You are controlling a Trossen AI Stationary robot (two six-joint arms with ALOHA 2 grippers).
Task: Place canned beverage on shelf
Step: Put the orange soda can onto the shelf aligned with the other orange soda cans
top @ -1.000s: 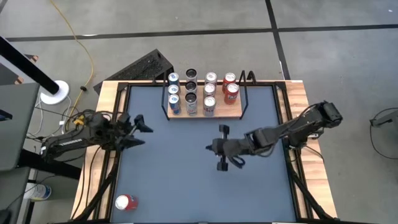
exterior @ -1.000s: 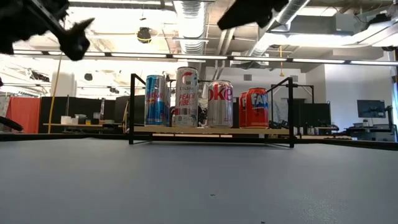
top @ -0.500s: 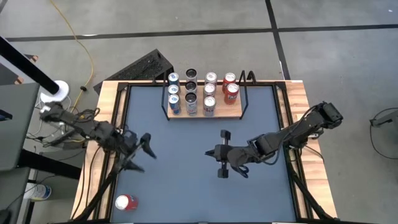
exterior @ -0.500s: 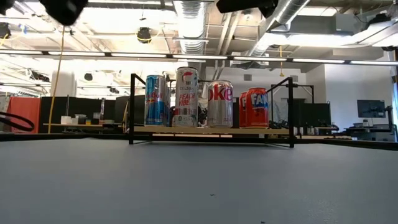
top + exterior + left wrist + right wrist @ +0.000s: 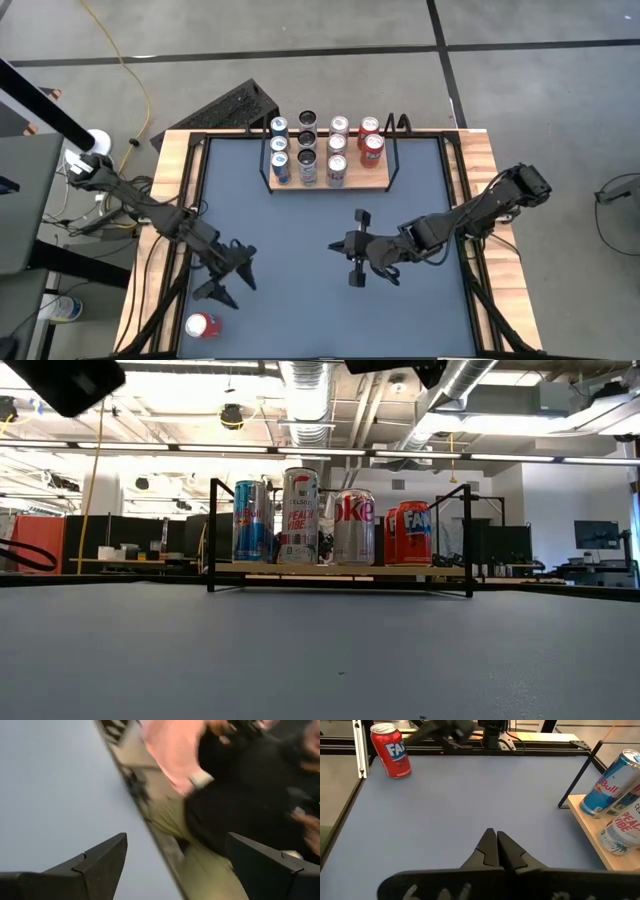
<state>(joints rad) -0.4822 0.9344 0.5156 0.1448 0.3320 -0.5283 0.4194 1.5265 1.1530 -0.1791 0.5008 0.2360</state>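
Observation:
A red can (image 5: 203, 325) stands upright on the grey-blue table near its near left corner; the right wrist view shows this can (image 5: 391, 750) too. The shelf (image 5: 352, 182), a light-wood board in a black rail frame, sits at the table's far middle and carries several cans (image 5: 300, 515). My left gripper (image 5: 238, 284) hangs open above the table, a little beyond and to the right of the red can, with nothing between its fingers (image 5: 100, 860). My right gripper (image 5: 495, 844) is shut and empty over the table's middle (image 5: 334, 246), pointing toward the left edge.
Black rails run along the table's left edge (image 5: 180, 290) and right edge (image 5: 470, 270). A person in a pink top (image 5: 175, 750) shows blurred beyond the table's edge in the left wrist view. Bare tabletop (image 5: 300, 310) lies between the red can and the shelf.
My left gripper has swung from the middle of the table's left edge toward the near edge and the red can, turning from pointing right to pointing toward the near right. It has stayed open. The red can and the shelf have not moved.

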